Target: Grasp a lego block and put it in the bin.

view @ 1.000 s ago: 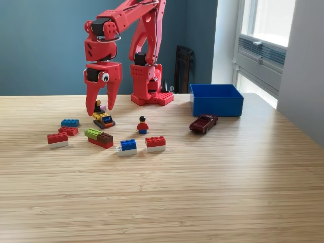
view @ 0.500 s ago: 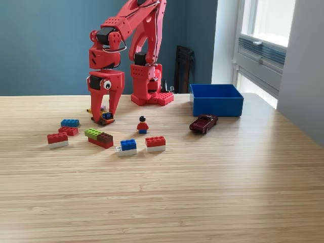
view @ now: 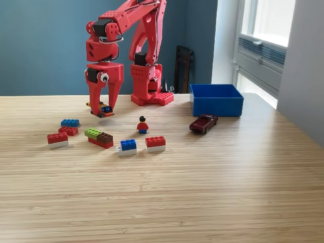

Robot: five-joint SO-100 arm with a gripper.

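The claw [view: 102, 110] grips a small yellow-and-blue lego piece [view: 104, 109] above the desk [view: 202, 172], its long axis seemingly sideways.

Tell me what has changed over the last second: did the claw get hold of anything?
Yes. The claw came down around the small yellow-and-black lego piece, closed on it and has now lifted it clear of the table. The small pink piece that sat beside it is no longer visible. The other bricks, the minifigure, the toy car and the blue bin have not moved.
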